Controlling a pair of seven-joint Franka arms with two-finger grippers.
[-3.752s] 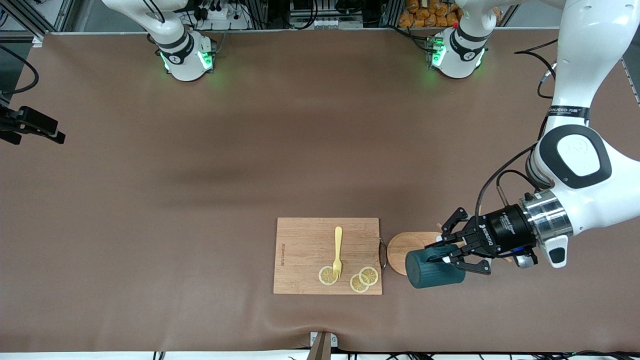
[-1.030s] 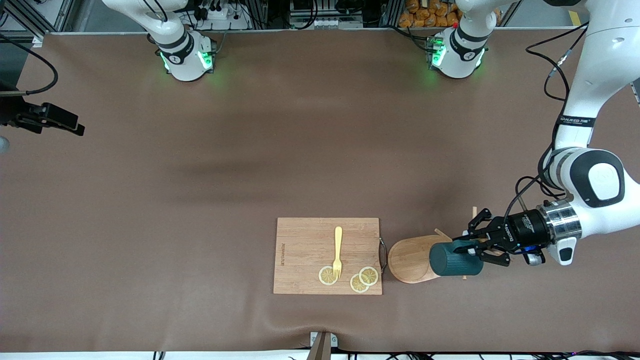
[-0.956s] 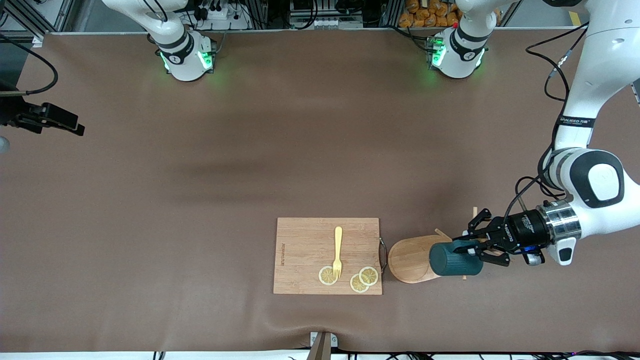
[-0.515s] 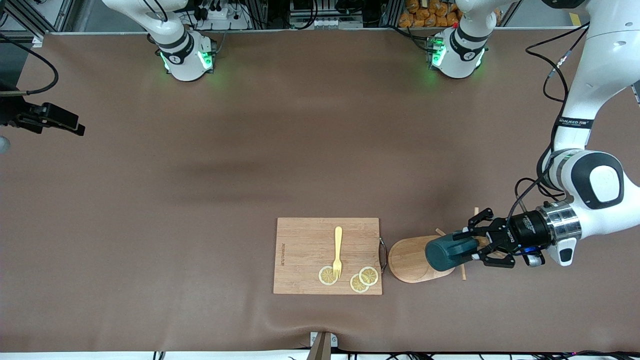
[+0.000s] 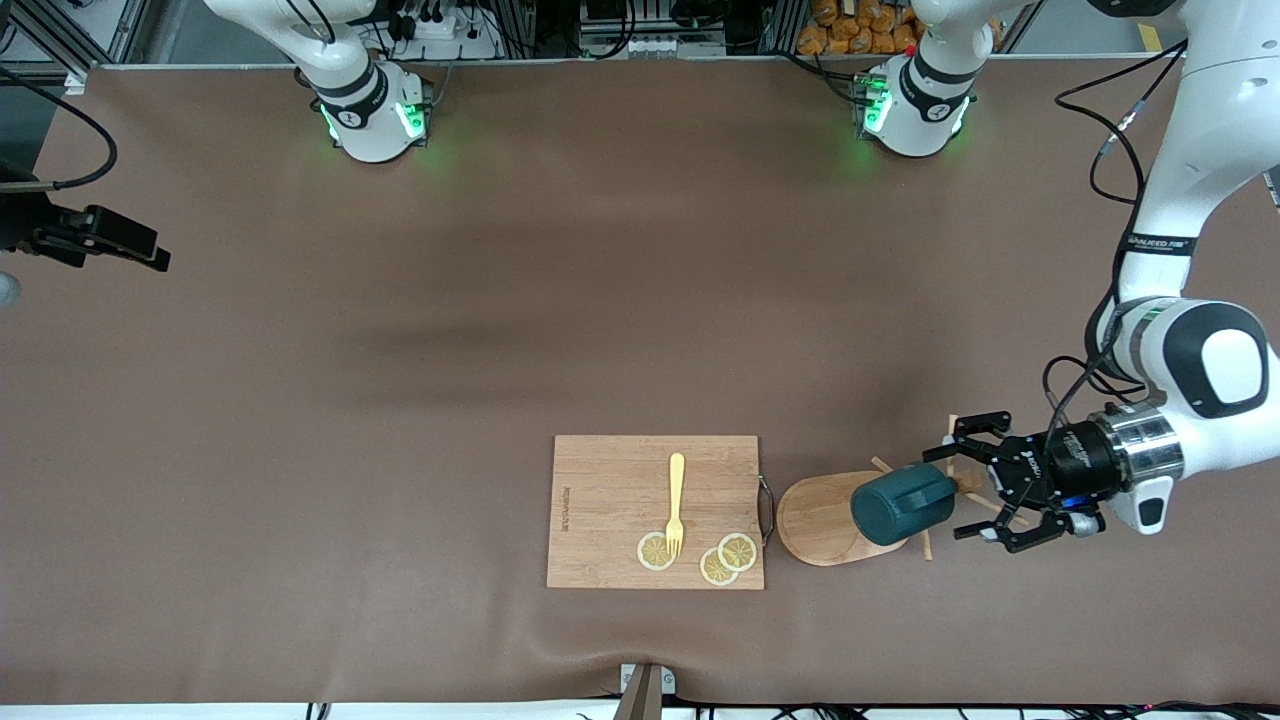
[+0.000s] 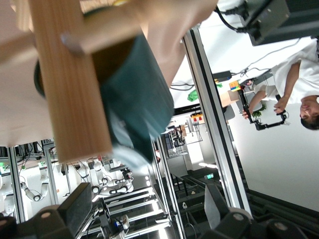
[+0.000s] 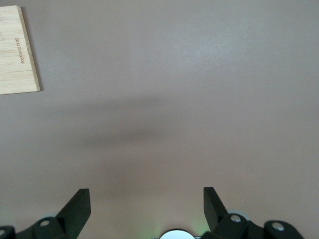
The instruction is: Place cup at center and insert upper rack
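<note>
My right claw (image 7: 144, 201) waits with fingers apart over bare brown worktop (image 5: 420, 400), well away from the work. Low in the frame, the small dark teal-green mug (image 5: 900, 500) leans tilted on the light wooden mug tree (image 5: 815, 520), its long axis pointing at my left claw (image 5: 968, 493). That claw hangs level just beside it, fingers spread and holding nothing, forearm reaching in sideways

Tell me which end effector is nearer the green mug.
Left. The left end effector is open right beside the green mug on the wooden stand; the right end effector waits, open over bare table.
</note>
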